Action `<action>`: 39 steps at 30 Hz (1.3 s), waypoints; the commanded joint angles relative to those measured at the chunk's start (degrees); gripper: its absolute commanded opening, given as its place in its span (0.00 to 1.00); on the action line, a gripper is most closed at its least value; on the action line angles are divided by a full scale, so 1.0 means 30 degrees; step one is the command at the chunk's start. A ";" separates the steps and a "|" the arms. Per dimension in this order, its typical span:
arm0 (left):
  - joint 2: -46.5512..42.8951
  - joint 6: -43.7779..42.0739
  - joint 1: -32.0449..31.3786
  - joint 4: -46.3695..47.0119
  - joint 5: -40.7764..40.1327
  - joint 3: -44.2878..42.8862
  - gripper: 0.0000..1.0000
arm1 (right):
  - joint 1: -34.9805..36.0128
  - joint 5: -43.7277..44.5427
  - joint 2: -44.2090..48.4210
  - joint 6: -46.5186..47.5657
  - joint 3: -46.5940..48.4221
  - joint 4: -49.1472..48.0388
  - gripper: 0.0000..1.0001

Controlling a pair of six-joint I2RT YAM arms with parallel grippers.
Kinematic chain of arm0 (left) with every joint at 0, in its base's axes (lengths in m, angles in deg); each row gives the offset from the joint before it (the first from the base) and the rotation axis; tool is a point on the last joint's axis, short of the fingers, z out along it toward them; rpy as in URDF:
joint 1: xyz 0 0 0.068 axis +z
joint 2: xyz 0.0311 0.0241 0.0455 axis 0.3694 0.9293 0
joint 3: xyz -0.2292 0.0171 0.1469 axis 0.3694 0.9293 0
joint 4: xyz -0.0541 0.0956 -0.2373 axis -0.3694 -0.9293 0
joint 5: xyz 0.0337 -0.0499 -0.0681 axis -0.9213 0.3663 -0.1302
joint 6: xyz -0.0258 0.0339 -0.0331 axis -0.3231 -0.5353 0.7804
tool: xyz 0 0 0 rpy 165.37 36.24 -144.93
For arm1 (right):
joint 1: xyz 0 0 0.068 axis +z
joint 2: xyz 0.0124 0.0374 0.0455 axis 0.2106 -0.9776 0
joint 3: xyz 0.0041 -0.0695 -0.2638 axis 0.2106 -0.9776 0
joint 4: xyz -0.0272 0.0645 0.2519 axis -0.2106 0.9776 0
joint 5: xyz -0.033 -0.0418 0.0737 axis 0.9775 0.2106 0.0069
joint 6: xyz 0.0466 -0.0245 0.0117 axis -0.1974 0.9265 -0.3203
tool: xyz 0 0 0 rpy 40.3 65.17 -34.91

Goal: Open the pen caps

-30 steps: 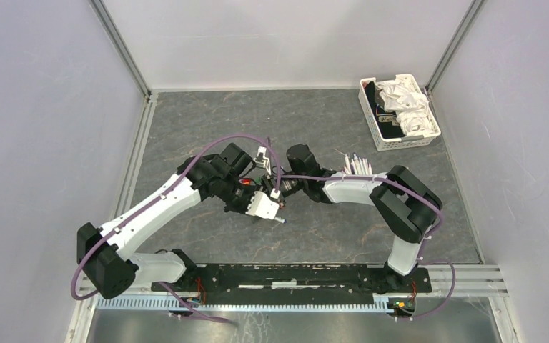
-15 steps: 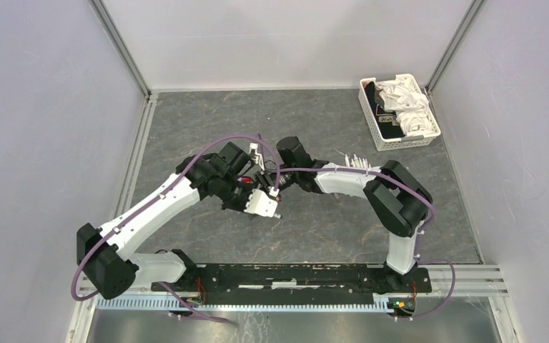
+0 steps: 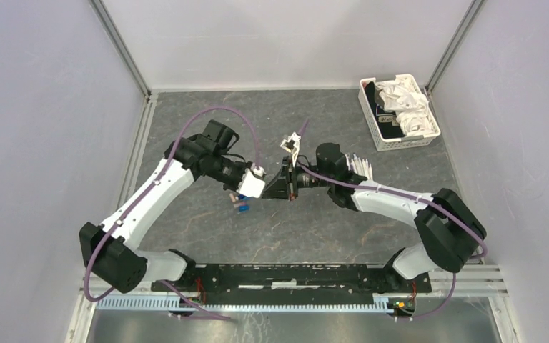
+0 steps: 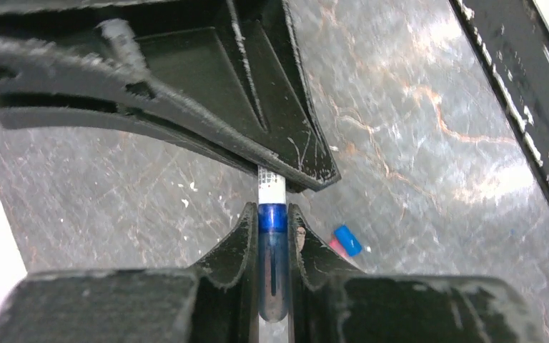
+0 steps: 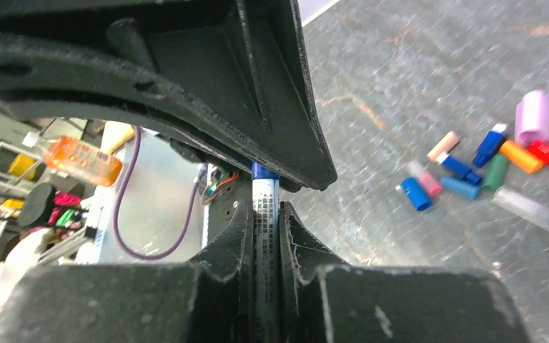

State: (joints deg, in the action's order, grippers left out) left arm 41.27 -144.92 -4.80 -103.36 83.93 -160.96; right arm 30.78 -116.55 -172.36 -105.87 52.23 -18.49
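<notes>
The left pincer (image 4: 272,214) has its two black fingers squeezed tight on a stubby translucent blue plastic pen cap (image 4: 272,239). Facing it tip to tip, the right pincer (image 5: 265,213) is clamped just as narrowly round the slim white printed pen barrel (image 5: 265,236), which runs straight into that cap. Cap and barrel look joined, stretched between the two pincers above the grey marbled table (image 3: 329,229). Just beyond the left pincer's fingertips, down on the table, a loose blue cap (image 4: 348,240) lies touching a pink cap (image 4: 334,248). Off to one side of the right pincer lies a scatter of small loose plastic caps (image 5: 461,187) in blue, pink, orange, red, green and lilac, well apart from its fingers.
</notes>
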 commanded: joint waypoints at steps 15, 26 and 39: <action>-0.2432 0.5044 -0.4582 0.0018 -0.8527 0.1607 0.02 | 0.0762 -0.5866 -0.4705 -0.2572 0.3255 0.4608 0.39; -0.2521 0.5728 -0.4824 0.0501 -0.7427 0.2017 0.02 | 0.1119 -0.5986 -0.6238 -0.8271 0.4171 -0.2897 0.38; -0.2354 0.6066 -0.5001 0.0901 -0.7020 0.1965 0.02 | 0.1284 -0.5898 -0.7130 -0.8972 0.5800 -0.3207 0.21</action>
State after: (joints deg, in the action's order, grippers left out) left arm 33.78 -129.34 -19.14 -103.10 59.75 -154.97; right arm 34.17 -136.14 -193.01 -129.87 65.94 -23.51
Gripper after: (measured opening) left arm 0.168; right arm 0.309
